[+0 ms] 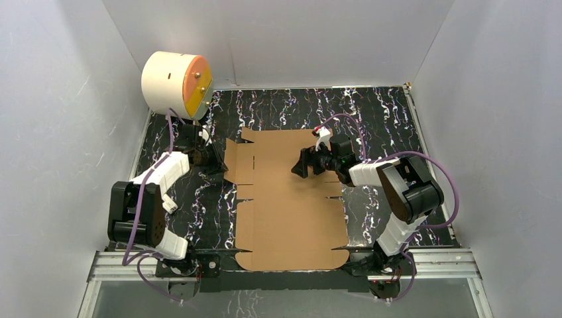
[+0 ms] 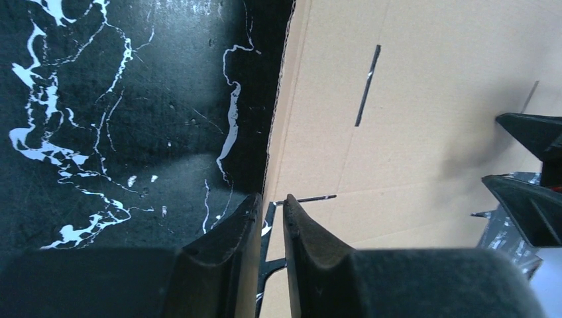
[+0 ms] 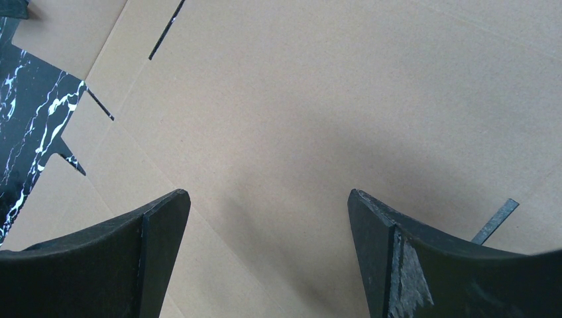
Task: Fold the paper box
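The paper box (image 1: 291,212) is a flat brown die-cut cardboard sheet with flaps and slits, lying on the black marbled table (image 1: 384,112). My left gripper (image 1: 215,156) is at the sheet's left flap. In the left wrist view its jaws (image 2: 272,197) are narrowed to a slim gap straddling the flap's corrugated edge (image 2: 277,112). Whether the pads press on the edge does not show. My right gripper (image 1: 301,165) hovers over the upper middle of the sheet (image 3: 318,86). It stands wide open (image 3: 268,199) with only bare cardboard beneath it.
A cream cylinder with an orange face (image 1: 175,83) stands at the back left corner, just behind the left arm. Grey walls close in the table on three sides. A metal rail (image 1: 285,265) runs along the near edge under the sheet's front flap.
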### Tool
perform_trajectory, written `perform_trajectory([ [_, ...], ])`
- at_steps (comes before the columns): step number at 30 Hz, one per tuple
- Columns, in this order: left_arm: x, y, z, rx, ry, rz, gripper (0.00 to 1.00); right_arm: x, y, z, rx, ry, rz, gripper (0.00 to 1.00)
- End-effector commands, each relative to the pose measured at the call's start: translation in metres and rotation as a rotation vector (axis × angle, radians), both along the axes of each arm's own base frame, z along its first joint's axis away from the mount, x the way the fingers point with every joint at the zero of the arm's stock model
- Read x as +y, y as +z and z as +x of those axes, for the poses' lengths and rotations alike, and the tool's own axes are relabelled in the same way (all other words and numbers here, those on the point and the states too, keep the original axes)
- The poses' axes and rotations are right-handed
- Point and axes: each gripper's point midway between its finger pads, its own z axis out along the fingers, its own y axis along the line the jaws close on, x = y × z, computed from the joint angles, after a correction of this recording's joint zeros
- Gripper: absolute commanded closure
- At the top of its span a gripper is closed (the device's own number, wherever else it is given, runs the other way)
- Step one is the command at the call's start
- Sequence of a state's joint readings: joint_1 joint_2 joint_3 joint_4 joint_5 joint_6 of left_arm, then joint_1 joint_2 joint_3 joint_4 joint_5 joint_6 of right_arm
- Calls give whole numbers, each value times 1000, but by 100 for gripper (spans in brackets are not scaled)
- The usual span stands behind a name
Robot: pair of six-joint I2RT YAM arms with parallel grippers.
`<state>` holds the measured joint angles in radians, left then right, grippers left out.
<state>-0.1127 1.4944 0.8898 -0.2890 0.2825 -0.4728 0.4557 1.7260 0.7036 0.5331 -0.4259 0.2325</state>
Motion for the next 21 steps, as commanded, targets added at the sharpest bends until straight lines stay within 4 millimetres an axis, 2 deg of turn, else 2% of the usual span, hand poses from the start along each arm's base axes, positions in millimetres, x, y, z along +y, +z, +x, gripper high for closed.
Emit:
perform_trajectory([
  [1,-7,-2,-6,-5,-52,65,86,2,-13,-16,57,30,-3,1],
  [5,-6,-5,-5,-6,-62,137,90,2,-13,-16,56,29,-3,1],
  [10,-10,-5,-3,-17,-92,244,100,2,-12,-16,55,28,-2,1],
  [21,-25,2,1,-55,-120,483,100,2,-13,-16,58,28,1,1],
])
